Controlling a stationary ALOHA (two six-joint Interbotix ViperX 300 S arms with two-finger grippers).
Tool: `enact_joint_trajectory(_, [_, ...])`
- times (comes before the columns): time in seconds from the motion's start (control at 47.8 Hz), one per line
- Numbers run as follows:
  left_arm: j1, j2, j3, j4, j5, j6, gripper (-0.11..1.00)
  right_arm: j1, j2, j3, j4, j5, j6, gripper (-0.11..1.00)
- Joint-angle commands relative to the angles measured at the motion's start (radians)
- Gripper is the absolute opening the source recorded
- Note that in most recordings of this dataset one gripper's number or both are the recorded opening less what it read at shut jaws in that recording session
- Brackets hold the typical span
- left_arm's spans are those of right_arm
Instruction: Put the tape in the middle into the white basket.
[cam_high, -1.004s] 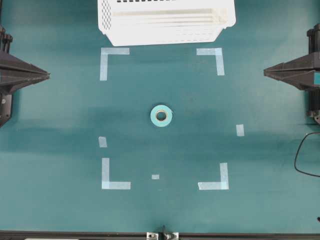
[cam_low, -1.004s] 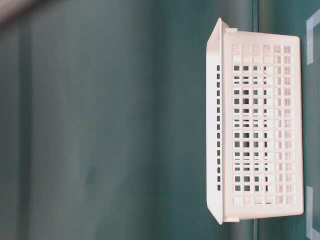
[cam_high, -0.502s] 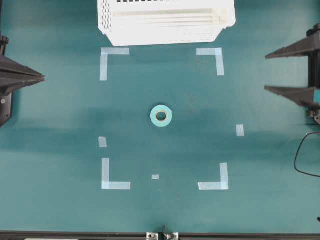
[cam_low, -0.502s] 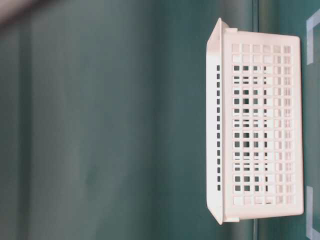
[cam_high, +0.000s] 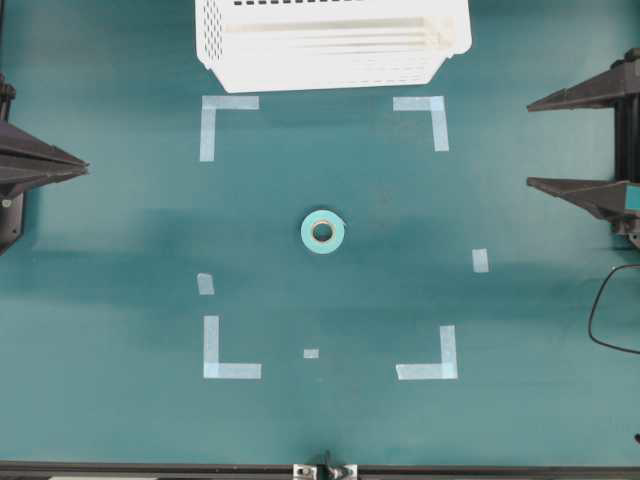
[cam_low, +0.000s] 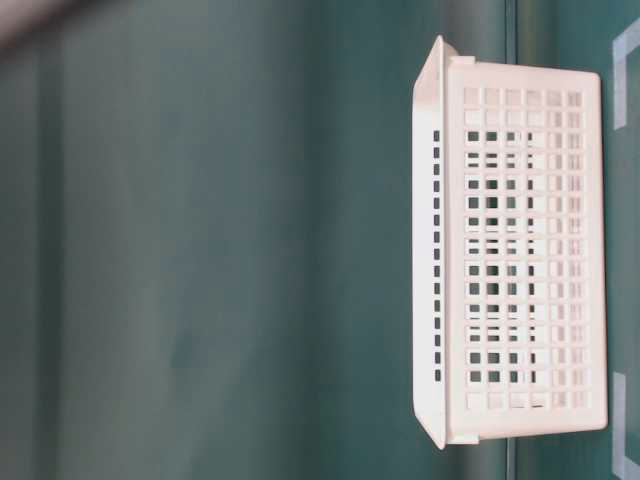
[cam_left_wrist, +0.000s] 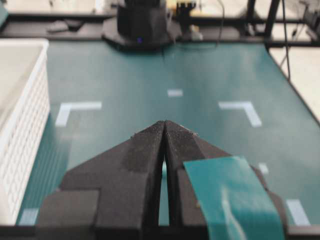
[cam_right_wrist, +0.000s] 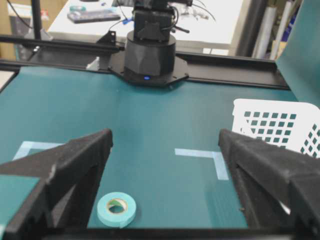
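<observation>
The tape lies flat in the middle of the green table, a turquoise roll with a tan core, inside the pale taped rectangle. In the right wrist view the tape sits low and left, close to the left finger. The white basket stands at the table's far edge; its grid side stands right of centre in the table-level view. My right gripper is at the right edge, open wide, empty, far from the roll. My left gripper is at the left edge, shut with nothing between its fingers.
Pale-blue tape corners and small strips mark a rectangle on the table. A black cable loops at the right edge. The opposite arm's base stands across the table in the right wrist view.
My right gripper went from shut to wide open. My left gripper has drawn back slightly toward the left edge. The tape and basket have not moved.
</observation>
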Motion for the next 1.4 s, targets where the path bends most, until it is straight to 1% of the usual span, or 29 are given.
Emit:
enact_joint_trajectory(0.0, [-0.006,-0.026,0.011,-0.003,0.012,-0.002,-0.11,-0.002,0.029,-0.020,0.002,-0.032,0.002,0.99])
enact_joint_trajectory(0.188, [-0.006,-0.078,0.049,-0.003,0.034,-0.002,-0.11,-0.002,0.077,-0.034,0.002,-0.078,0.002,0.99])
enact_joint_trajectory(0.335, [-0.003,-0.083,0.067,-0.002,0.063,0.000,-0.11,-0.002,0.106,-0.044,0.002,-0.101,0.002,0.99])
enact_joint_trajectory(0.586, [-0.003,-0.083,0.110,-0.002,0.064,-0.002,-0.11,-0.002,0.163,-0.075,0.002,-0.118,0.002,0.99])
enact_joint_trajectory(0.816, [-0.006,-0.083,0.153,-0.002,0.064,-0.008,-0.11,-0.002,0.258,-0.118,0.002,-0.135,0.002,0.99])
enact_joint_trajectory(1.108, [-0.003,-0.083,0.163,-0.002,0.077,-0.006,-0.11,-0.002,0.379,-0.172,0.006,-0.149,0.005,0.99])
enact_joint_trajectory(1.234, [-0.003,-0.083,0.167,-0.002,0.080,-0.008,-0.11,-0.003,0.426,-0.193,0.023,-0.150,0.023,0.99])
enact_joint_trajectory(1.38, [-0.003,-0.083,0.169,-0.003,0.080,-0.008,-0.11,-0.003,0.483,-0.213,0.023,-0.155,0.057,0.99])
